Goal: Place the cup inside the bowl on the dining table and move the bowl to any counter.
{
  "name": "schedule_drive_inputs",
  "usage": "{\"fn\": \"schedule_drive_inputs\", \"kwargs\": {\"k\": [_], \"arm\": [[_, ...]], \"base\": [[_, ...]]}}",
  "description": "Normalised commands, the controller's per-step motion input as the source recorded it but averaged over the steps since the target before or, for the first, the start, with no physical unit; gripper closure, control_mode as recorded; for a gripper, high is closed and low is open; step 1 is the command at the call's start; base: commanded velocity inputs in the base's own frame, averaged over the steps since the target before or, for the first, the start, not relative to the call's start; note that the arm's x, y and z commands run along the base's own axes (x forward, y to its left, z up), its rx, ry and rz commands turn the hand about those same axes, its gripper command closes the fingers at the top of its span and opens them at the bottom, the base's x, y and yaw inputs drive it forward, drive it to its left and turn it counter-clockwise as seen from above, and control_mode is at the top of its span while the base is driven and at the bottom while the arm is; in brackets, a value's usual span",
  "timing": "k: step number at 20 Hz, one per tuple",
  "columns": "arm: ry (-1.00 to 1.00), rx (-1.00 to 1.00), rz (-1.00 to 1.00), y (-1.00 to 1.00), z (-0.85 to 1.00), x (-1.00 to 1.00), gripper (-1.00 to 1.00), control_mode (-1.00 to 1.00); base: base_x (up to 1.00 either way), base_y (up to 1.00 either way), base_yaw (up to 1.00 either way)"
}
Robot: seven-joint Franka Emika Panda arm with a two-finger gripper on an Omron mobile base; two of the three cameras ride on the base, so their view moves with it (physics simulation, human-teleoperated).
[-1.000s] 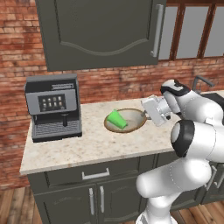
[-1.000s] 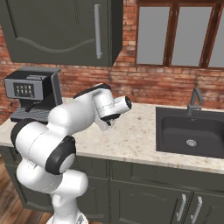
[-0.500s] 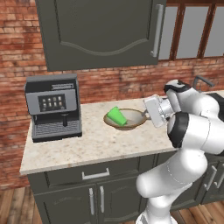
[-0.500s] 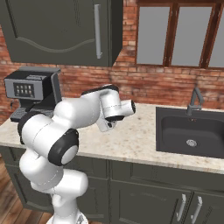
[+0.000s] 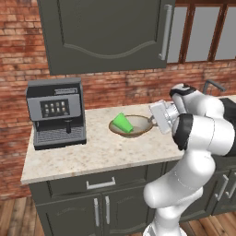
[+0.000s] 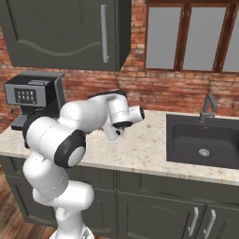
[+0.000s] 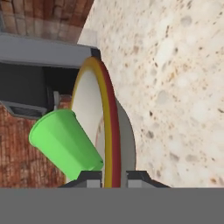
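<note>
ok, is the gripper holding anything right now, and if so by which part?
The gripper is shut on the bowl, pinching its rim on the side nearest the arm. The cup lies tilted inside the bowl.

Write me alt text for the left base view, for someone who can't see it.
A white robot arm's claw grips the right rim of a tan bowl on a beige stone counter. A green cup lies tilted inside the bowl. A dark coffee machine stands to the left, against a red brick wall.
</note>
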Motion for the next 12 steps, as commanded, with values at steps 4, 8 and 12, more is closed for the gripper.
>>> {"fn": "schedule_drive_inputs", "kwargs": {"k": [4, 8, 12], "arm": [[0.00, -0.05, 0.00, 0.04, -0.01, 0.17, 1.00, -1.00], [0.00, -0.06, 0.00, 0.07, -0.05, 0.12, 1.00, -1.00], [0.00, -0.04, 0.00, 0.06, -0.13, 0.06, 1.00, -1.00]], "base": [[0.00, 0.00, 0.00], [0.00, 0.00, 0.00], [0.00, 0.00, 0.00]]}}
